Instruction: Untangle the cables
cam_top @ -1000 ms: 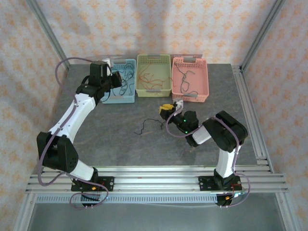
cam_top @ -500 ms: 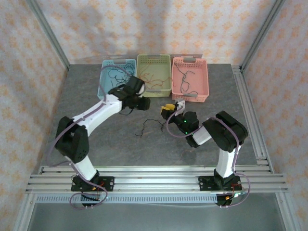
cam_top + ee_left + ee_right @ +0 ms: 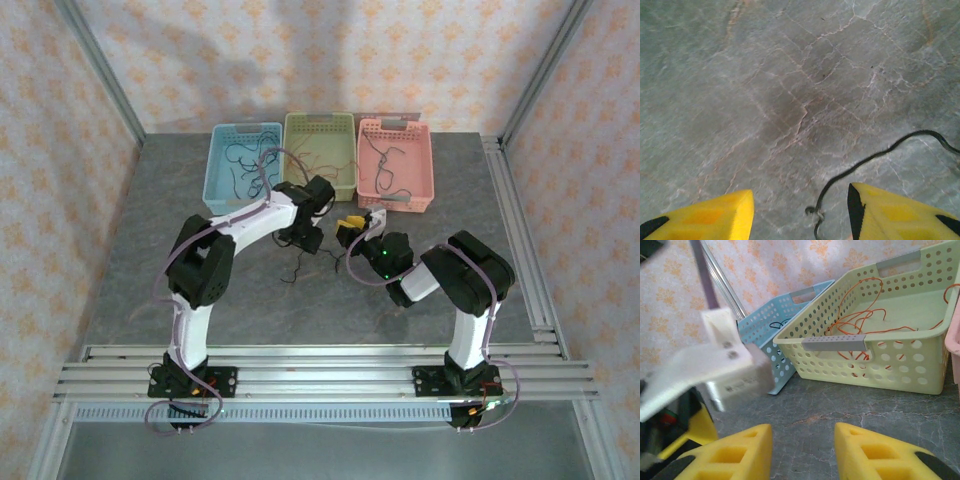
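**Loose Black Cable Framed by the Open Left Pincer**

At the far left, black cables [image 3: 240, 160] are seen lying in the blue basket [image 3: 213, 170]. Toward the middle, the left pincer [image 3: 800, 194] is held low over the desk [image 3: 150, 230], its fingers apart and nothing gripped. A loose cable [image 3: 860, 164], thin and black, is laid flat on the desk. A small knot in it lies between the two fingers and nearer one of them.

The cable is judged very light and limp. It can be expected to sag and trail when lifted, and to slip from the pads unless it is pinched squarely. A hold just behind the knot is judged best, because the thicker spot gives the pads something to catch. A gentle pull is advised, so that the fine wire is not strained.

Orange cables [image 3: 303, 157] are held in the green basket [image 3: 320, 118]. Near it the right pincer [image 3: 802, 432] is seen, fingers apart and empty. Another black cable [image 3: 385, 165] is seen in the pink basket [image 3: 395, 203] at the right.
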### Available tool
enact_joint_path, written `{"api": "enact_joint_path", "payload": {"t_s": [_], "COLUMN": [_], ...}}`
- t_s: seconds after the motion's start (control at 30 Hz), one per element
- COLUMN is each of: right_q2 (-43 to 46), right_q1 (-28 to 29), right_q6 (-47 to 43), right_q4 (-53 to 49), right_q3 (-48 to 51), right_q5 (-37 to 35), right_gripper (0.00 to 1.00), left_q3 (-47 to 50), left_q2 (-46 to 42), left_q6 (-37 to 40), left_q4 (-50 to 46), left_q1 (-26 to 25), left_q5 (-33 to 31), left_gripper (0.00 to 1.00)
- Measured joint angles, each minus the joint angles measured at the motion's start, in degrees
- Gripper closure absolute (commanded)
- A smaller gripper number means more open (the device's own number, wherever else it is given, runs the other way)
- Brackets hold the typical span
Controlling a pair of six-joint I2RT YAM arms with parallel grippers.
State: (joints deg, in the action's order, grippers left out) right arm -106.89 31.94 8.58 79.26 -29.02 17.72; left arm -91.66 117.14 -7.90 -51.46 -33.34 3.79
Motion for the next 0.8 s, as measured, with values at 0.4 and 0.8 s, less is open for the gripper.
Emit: {"api": "enact_joint_path", "payload": {"t_s": [0.4, 0.8], "right_q2": [0.0, 0.0], "right_q1": [0.0, 0.0], "right_q6": [0.4, 0.4], "right_q4": [0.0, 0.0], "right_q3": [0.0, 0.0], "right_q5": [-0.2, -0.4], "right_gripper": [0.63, 0.63], "left_q3": [-0.9, 3.1], "left_q2": [4.1, -12.1], "left_q6": [2.1, 0.1], "left_q4": [-1.0, 2.2], "left_q1": [0.0, 3.4], "left_q5": [1.4, 1.8], "left_gripper": [0.9, 1.0]}}
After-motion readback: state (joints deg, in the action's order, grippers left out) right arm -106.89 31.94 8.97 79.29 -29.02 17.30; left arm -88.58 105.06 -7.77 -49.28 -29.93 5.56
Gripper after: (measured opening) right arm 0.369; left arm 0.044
